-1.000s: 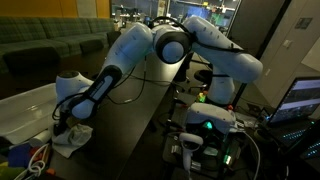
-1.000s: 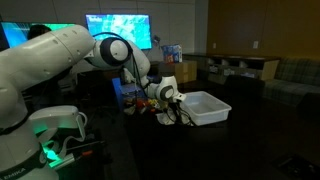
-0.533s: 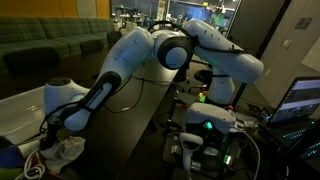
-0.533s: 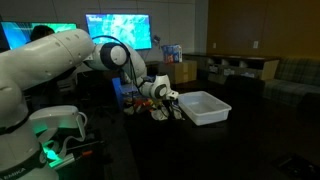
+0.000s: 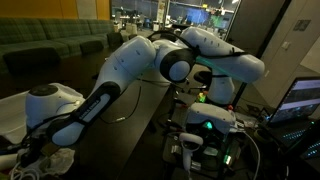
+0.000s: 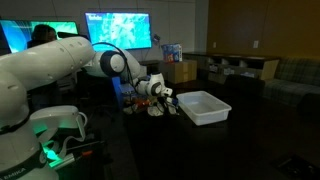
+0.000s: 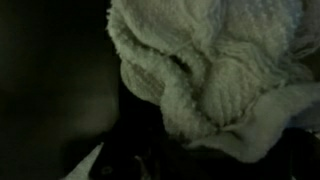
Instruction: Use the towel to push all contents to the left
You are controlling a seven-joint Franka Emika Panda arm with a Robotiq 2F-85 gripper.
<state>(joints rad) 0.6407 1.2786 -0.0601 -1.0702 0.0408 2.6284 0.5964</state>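
A white knitted towel [image 7: 210,70] fills the upper right of the wrist view, right at the jaws, and the fingers themselves are hidden in the dark. In both exterior views the gripper [image 5: 38,152] [image 6: 160,93] is low over the dark table, with the towel [image 5: 62,160] [image 6: 157,108] bunched under it. The towel travels with the gripper, so it appears to be held. A few small coloured items [image 6: 131,97] lie just beyond the gripper, too dark to name.
A white rectangular bin [image 6: 205,108] stands on the table next to the gripper; its edge shows in an exterior view [image 5: 10,118]. Boxes and monitors stand behind [image 6: 120,28]. The robot base and electronics [image 5: 205,130] sit at the table's side.
The gripper and towel have slid along the table away from the white bin, toward the lower left corner in an exterior view. The arm has stretched out further.
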